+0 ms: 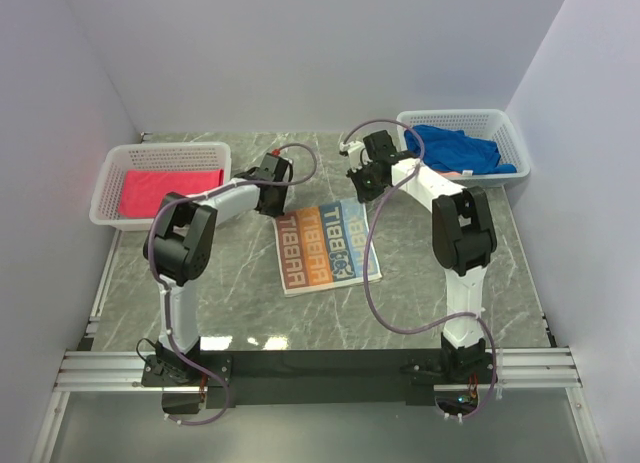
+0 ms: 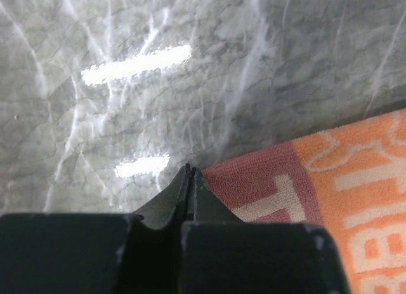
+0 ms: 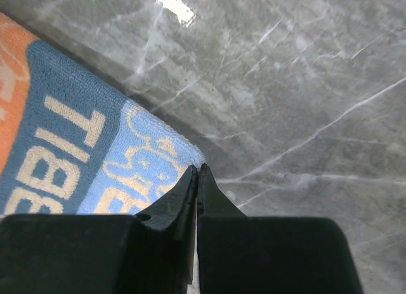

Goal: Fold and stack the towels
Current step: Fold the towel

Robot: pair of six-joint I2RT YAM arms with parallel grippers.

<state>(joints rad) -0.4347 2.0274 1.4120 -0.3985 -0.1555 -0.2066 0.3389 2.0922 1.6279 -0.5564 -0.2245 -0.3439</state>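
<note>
Left gripper [image 2: 190, 171] and right gripper [image 3: 198, 169] closed at printed towel [image 1: 326, 247]
Table [image 1: 230, 293] holds two baskets, three towels: printed one flat, far corners touching the closed tips; pink towel [image 1: 170, 190] in left basket [image 1: 108, 189], blue towel [image 1: 455, 149] in right basket [image 1: 450, 116]

Grey marbled worktop [image 1: 240, 283]. An orange and blue printed towel [image 1: 327, 248] lies flat at its middle. White mesh baskets sit at its far corners: left basket [image 1: 108, 188], right basket [image 1: 512, 138].

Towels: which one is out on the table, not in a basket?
The printed orange-and-blue lettered towel, spread flat. The pink towel lies in the left basket, the blue towel in the right basket.
</note>
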